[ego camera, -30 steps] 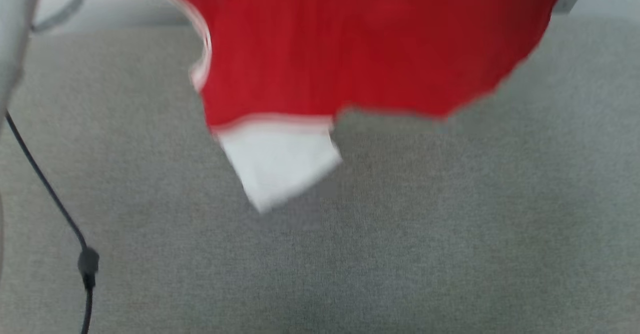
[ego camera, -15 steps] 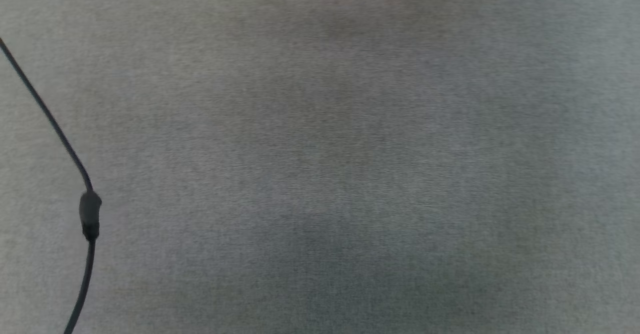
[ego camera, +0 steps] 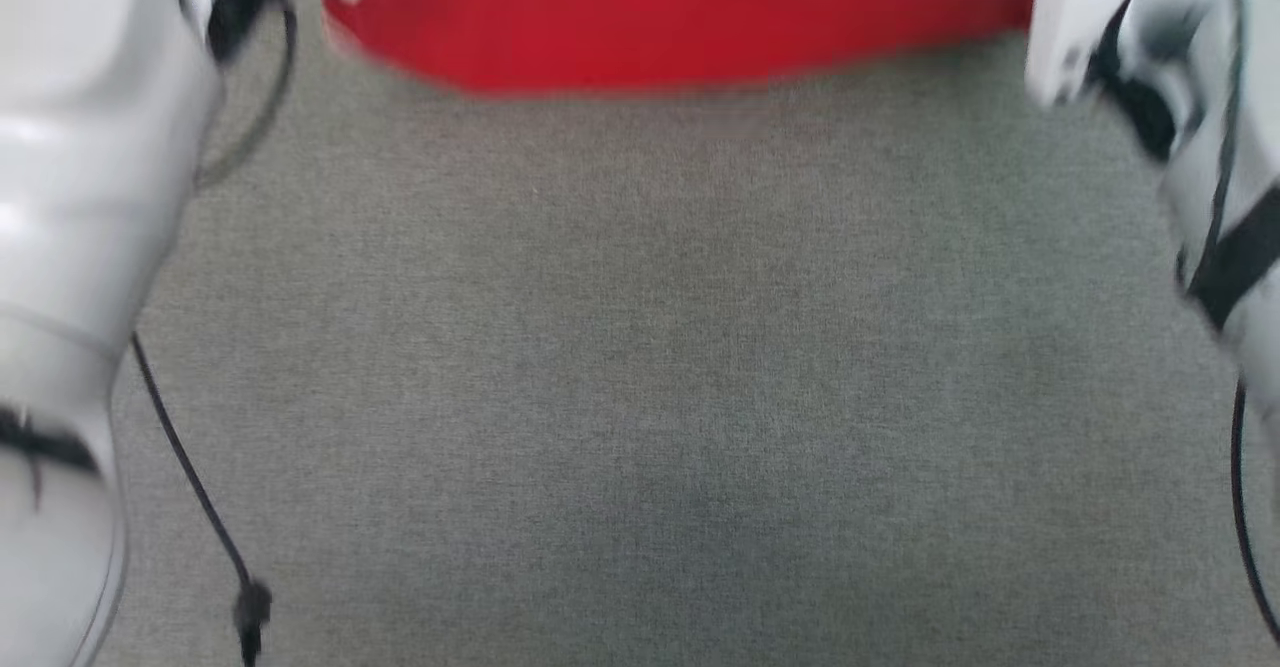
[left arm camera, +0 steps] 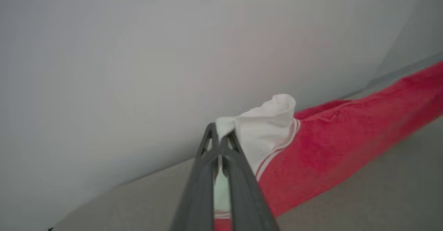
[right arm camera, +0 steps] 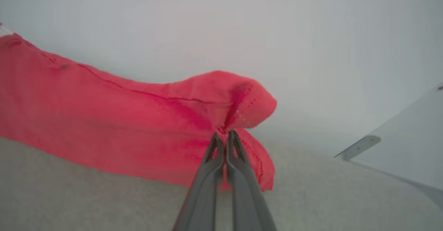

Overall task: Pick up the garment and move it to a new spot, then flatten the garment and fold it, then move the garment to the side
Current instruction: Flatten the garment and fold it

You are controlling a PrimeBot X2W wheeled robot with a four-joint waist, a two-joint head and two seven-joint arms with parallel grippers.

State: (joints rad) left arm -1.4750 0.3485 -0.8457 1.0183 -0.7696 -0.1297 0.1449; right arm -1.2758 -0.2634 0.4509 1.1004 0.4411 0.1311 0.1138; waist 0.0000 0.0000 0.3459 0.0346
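The garment [ego camera: 680, 27] hangs in the air as a red band stretched between the two grippers, above the far part of the surface [ego camera: 680, 397]. Whether its lower edge touches the surface cannot be told; the head view is blurred.

The left gripper [left arm camera: 220, 135] has its jaws pressed together on a fold of the white sleeve [left arm camera: 266, 130]. The right gripper [right arm camera: 224, 135] has its jaws pinched on a red hem corner [right arm camera: 242, 99] with visible stitching. The cloth sags slightly between the two grips.

Judged step: moving the garment to its new spot, ahead of flattening.

Recommended procedure:
1. Hold the two grips level and well apart, so that the band is taut without straining the seams.
2. Lower the free edge to the surface first, then draw both grips toward the robot so the cloth lies down without folding under.
3. Do not open either jaw until the cloth rests on the surface.
4. Risk: each pinch holds little cloth, so a sudden pull could free a corner.

The surface is grey, woven and matte; cloth is likely to drag on it rather than slide. A thin black cable [ego camera: 190, 477] lies on its left part, beside the pale left forearm [ego camera: 80, 197]. The drop zone should avoid it. A plain pale wall [left arm camera: 138, 68] stands behind the surface, and a pale panel [right arm camera: 398, 148] stands to one side.
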